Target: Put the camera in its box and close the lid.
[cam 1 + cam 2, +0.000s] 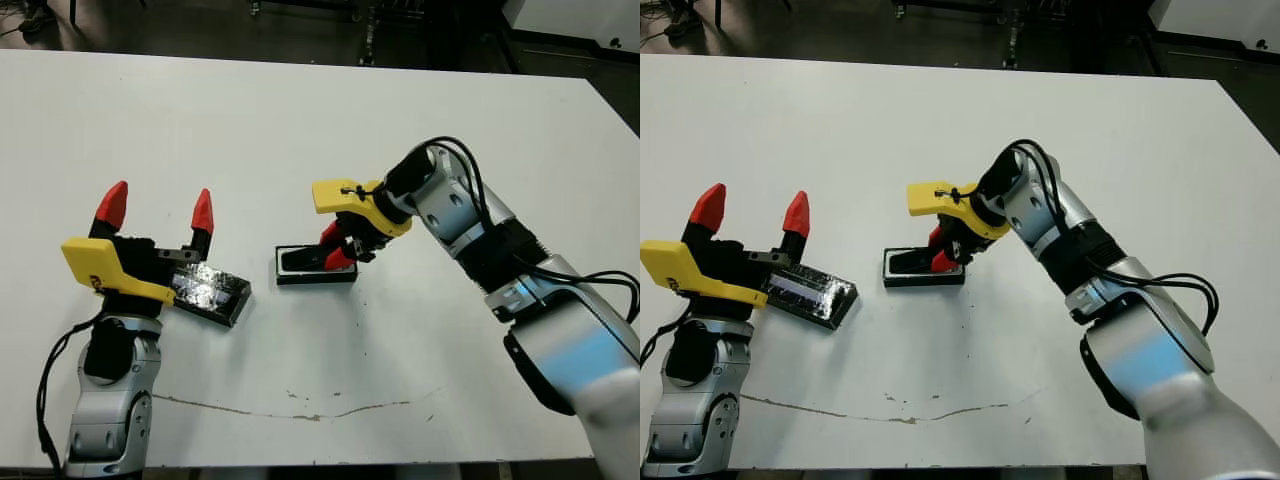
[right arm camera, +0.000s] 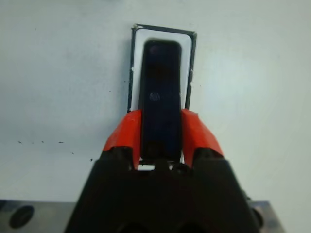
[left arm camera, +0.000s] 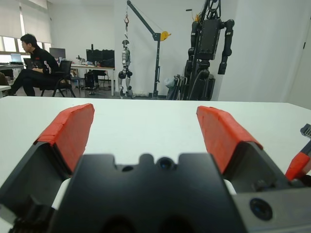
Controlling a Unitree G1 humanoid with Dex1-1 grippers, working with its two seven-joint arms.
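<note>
1. Scuff marks, a thin brownish line of them, run along the near edge of the big white table, between the two arms.
2. Left gripper sits at the near left with its two red-tipped fingers spread wide, pointing away from the robot and holding nothing. Left wrist view shows the same: both red pads far apart with only bare tabletop between them.
3. Just beside that gripper, partly tucked under its black body, lies the flat black rectangular lid with the shiny crinkly top. It's flat on the table, angled a bit, well apart from the box.
4. Around the middle of the table is the small shallow box with black walls and a white inside, sitting open.
5. Right gripper reaches in from the right and is pinched on the slim black glossy bar camera. Right wrist view shows the red fingers clamped on either side of one end of it, with the camera lined up lengthwise over the box's white interior. Can't tell if it's touching the bottom.
6. Way past the table, a person sits at a desk.
</note>
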